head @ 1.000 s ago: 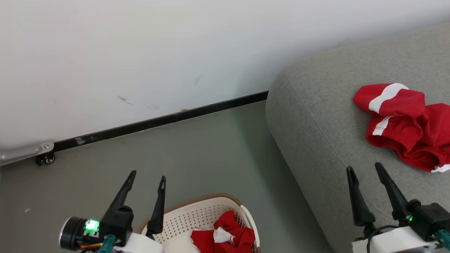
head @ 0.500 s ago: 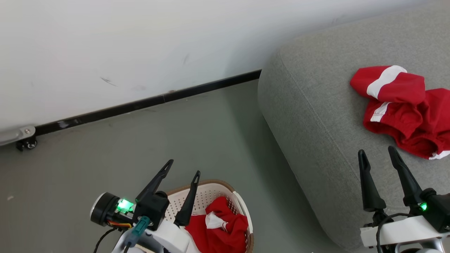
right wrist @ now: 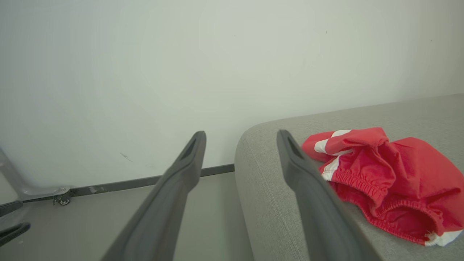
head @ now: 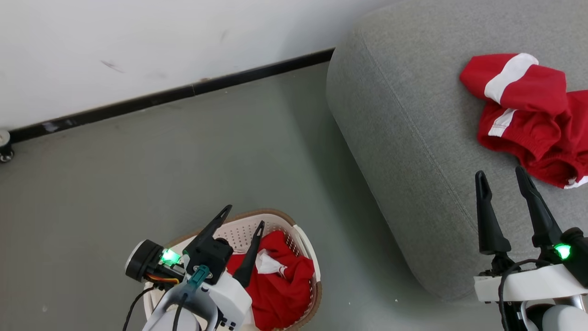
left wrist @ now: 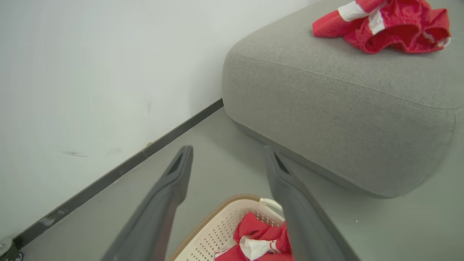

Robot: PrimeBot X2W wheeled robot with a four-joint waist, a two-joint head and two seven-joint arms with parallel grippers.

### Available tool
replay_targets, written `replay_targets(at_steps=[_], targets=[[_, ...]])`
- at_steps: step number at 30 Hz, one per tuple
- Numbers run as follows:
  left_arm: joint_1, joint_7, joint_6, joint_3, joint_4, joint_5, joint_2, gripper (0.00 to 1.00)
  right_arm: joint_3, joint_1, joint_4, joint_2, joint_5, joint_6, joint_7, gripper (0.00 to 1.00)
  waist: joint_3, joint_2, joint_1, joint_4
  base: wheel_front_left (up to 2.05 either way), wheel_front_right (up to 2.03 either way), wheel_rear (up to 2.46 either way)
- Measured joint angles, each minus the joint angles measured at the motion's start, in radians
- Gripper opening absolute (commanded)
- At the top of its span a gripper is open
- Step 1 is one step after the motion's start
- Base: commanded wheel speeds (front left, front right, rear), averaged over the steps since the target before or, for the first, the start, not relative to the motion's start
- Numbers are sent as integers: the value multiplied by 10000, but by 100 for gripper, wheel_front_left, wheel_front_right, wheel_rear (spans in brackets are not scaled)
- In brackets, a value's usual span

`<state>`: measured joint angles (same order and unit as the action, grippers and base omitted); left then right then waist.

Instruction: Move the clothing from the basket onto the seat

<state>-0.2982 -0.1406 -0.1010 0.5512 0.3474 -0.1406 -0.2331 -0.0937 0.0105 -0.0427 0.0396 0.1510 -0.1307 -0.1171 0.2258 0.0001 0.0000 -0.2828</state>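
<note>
Wall (head: 138, 41): pale, far ahead of both claws, with a dark skirting strip along its foot.
Floor (head: 138, 174): grey-green, beneath and ahead of the left claw (head: 245, 215).
Seat (head: 404, 138): under and ahead of the right claw (head: 500, 171); off to the right of the left claw, with a strip of floor between.
Basket (head: 236, 234): on the floor directly below the left claw, whose fingertips sit over its far rim in the head view.
Garment on seat (head: 528, 101): red with white stripes, bunched just ahead and right of the right claw, apart from it.
Clothing in basket (head: 280, 289): red heap with a white tag, below and slightly right of the left claw's right finger — not touched.
Left claw: fingers spread wide, nothing between them.
Right claw: fingers spread wide, empty, hanging over the seat's near edge.
Step in hand: likely bringing the left claw down into the basket for the remaining clothing.
Doing it well: shift the claw right so the heap sits between the fingers, tip them downward, sink into the thickest fold — not the loose tag — then close fully before lifting.
Risk: fingertips may catch the perforated wall or rim, and a shallow pinch may shed fabric over the floor.
</note>
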Motion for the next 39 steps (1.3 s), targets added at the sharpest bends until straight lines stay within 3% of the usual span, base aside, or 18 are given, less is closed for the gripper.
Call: replay_targets(at_steps=[26, 39], targets=[[-1168, 395, 401, 487, 2449, 393, 280, 100, -167, 1137, -4, -8, 477, 0, -594, 100, 2376, 0, 0, -454, 0, 0, 0], [-1612, 345, 709, 648, 3024, 393, 504, 100, -173, 1727, 259, -13, 792, 0, -871, 100, 3435, 0, 0, -720, 0, 0, 0]])
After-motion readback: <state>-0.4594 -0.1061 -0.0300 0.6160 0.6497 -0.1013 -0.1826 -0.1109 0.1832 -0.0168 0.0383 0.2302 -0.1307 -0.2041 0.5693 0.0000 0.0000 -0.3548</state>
